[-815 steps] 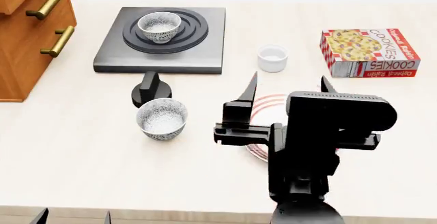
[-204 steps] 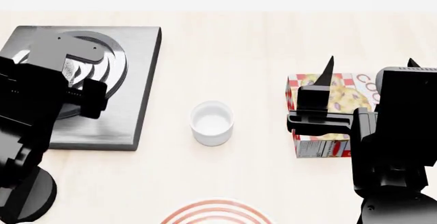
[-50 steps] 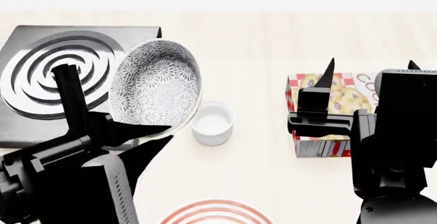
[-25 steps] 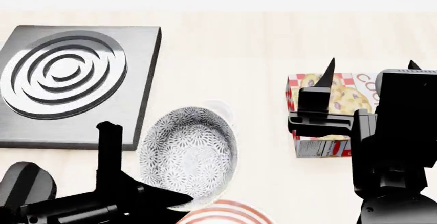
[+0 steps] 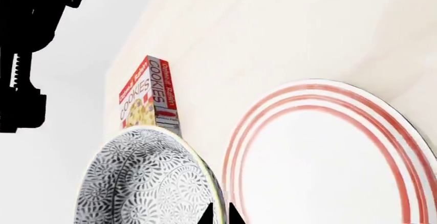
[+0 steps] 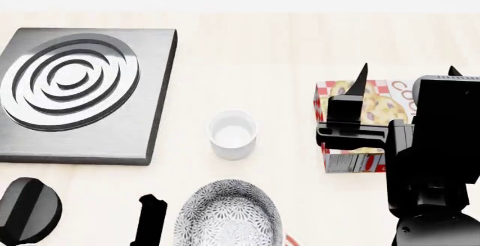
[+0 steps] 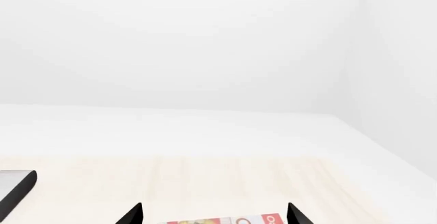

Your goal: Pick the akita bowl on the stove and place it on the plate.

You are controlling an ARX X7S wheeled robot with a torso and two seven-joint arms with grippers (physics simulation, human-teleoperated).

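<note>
Pale counter (image 6: 300,49); "COOKIES" box (image 5: 149,96); left tool (image 5: 218,215) clamps akita bowl (image 5: 147,183); right tool (image 7: 214,213) apart.

Pale wooden counter (image 6: 300,44), white walls (image 7: 204,45)

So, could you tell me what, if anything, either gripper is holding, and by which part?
The left gripper holds the speckled grey-and-white akita bowl by its rim; the right gripper holds nothing.

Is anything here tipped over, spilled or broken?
Nothing looks spilled or broken. The cookie box lies flat on the counter. The patterned akita bowl is held tilted by the left gripper, beside the red-ringed plate and not yet set on it. The stove is bare, and the small white cup stands upright.
</note>
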